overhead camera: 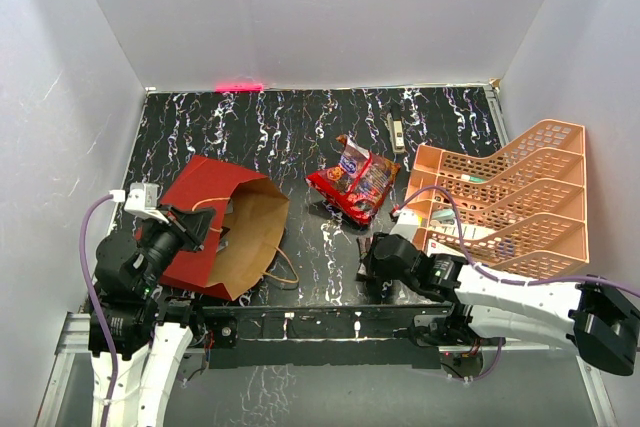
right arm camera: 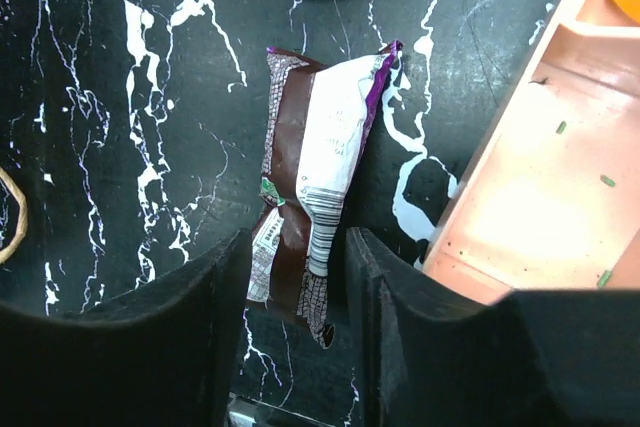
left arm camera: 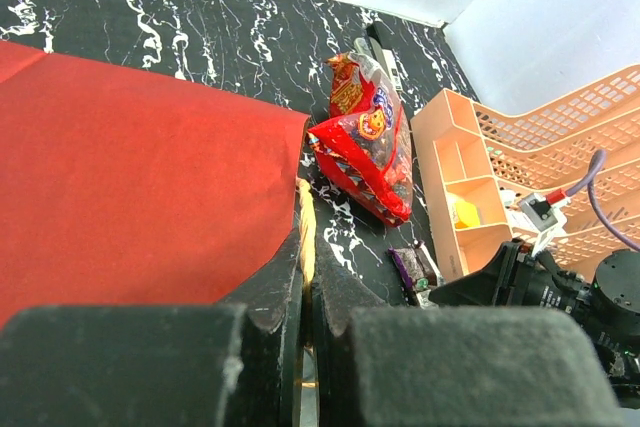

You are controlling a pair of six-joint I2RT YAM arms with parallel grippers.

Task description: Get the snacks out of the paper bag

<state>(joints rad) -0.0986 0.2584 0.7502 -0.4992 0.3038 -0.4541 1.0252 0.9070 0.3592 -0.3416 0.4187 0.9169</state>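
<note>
1 brown packet (right arm camera: 310,197) between right gripper (right arm camera: 298,247) jaws; unclear from top.

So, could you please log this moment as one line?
left claw: shut on paper bag rim | right claw: open around brown candy packet | red chip bag: out on table

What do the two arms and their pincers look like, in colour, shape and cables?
The left arm and right arm have white links and bulky black joints, each with a purple cable. A small white box sits at the left wrist. The left pincer and right pincer have matte black, blocky fingers narrowing toward the tips.
</note>
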